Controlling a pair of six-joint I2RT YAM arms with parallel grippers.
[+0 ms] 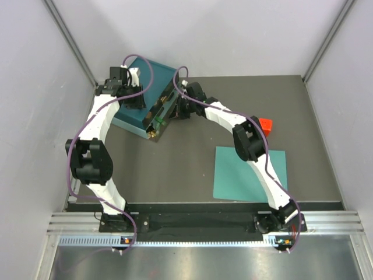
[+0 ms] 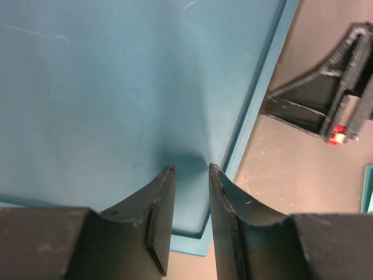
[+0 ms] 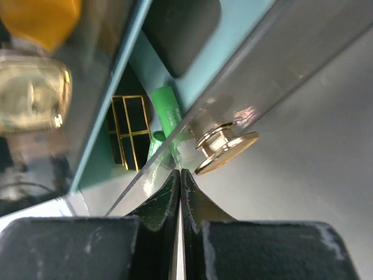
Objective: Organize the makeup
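Currently the makeup [image 3: 166, 111] sits inside a teal case [image 1: 137, 114] with a clear door. Right end effector [image 3: 180, 175] is closed, empty, beside the gold knob [image 3: 224, 146]; left end effector [image 2: 191, 170] is part-open on the lid. Contents look light, slick, breakable; take the knob.

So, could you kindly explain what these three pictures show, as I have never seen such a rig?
The overhead picture shows two white robot arms bolted at a table's near edge. Both reach to a teal box at the far left. A teal mat and a small red cube lie on the table. The other two pictures come from cameras on the wrists. The left hand hovers part open over the box's teal top, holding nothing. The right hand is shut beside a gold knob on a clear panel; behind it lie a green tube and a dark palette.
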